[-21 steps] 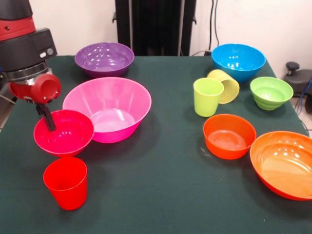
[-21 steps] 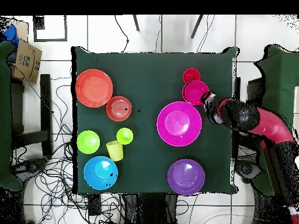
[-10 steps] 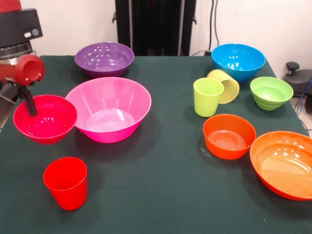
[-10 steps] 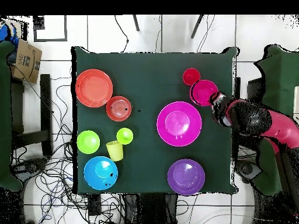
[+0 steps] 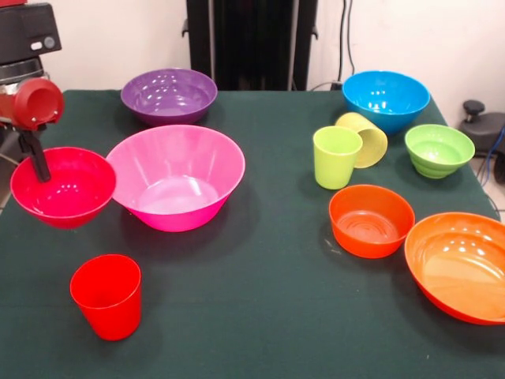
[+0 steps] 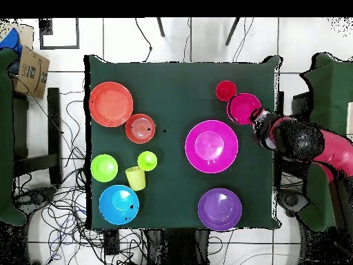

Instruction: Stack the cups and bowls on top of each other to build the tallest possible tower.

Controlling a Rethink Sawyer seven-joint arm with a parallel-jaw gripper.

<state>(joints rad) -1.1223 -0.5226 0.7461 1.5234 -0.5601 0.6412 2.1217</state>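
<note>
My gripper (image 5: 35, 162) (image 6: 256, 121) is shut on the rim of the small magenta bowl (image 5: 67, 193) (image 6: 244, 108), which hangs tilted over the table's left edge in the front view. Beside it stands the large pink bowl (image 5: 177, 178) (image 6: 211, 146). The red cup (image 5: 106, 296) (image 6: 225, 90) stands upright in front of them. The lime cup (image 5: 336, 157) is upright, and the pale yellow cup (image 5: 364, 138) lies tilted against it. No bowls or cups are stacked.
On the dark green table (image 5: 260, 316) a purple bowl (image 5: 168, 95) sits at the back left and a blue bowl (image 5: 386, 100) at the back right. A ribbed green bowl (image 5: 439, 150), a small orange bowl (image 5: 371, 220) and a large orange bowl (image 5: 461, 264) fill the right side.
The gripper has carried the magenta bowl up and leftward in the front view, away from the red cup and out toward the table's edge. Nothing else moved.
</note>
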